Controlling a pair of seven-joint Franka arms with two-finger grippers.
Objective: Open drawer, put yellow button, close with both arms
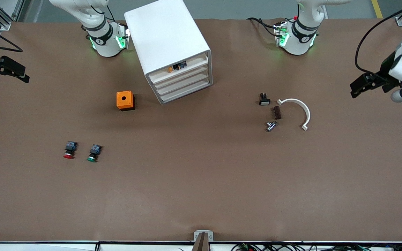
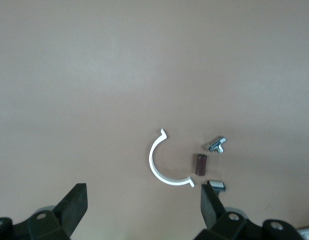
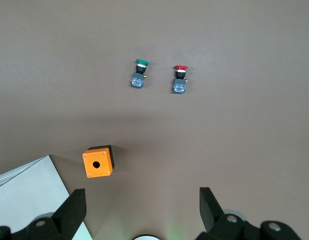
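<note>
The white cabinet (image 1: 168,35) stands between the two arm bases, and one corner of it (image 3: 24,200) shows in the right wrist view. Its topmost drawer (image 1: 195,62) is out only a little. The yellow button (image 1: 175,67) lies in that drawer on its side and shows at the cabinet's front. My left gripper (image 1: 356,89) (image 2: 143,202) hangs open and empty over the left arm's end of the table. Over the right arm's end of the table my right gripper (image 1: 16,71) (image 3: 142,202) is also open and empty. Neither touches the cabinet.
An orange box with a hole (image 1: 125,100) (image 3: 98,162) sits beside the cabinet. A red-capped button (image 1: 69,150) (image 3: 180,79) and a green-capped one (image 1: 94,153) (image 3: 140,73) lie nearer the front camera. Toward the left arm lie a white curved clip (image 1: 298,108) (image 2: 157,167), a brown piece (image 1: 276,112), a metal part (image 1: 271,126) and a small black switch (image 1: 264,99).
</note>
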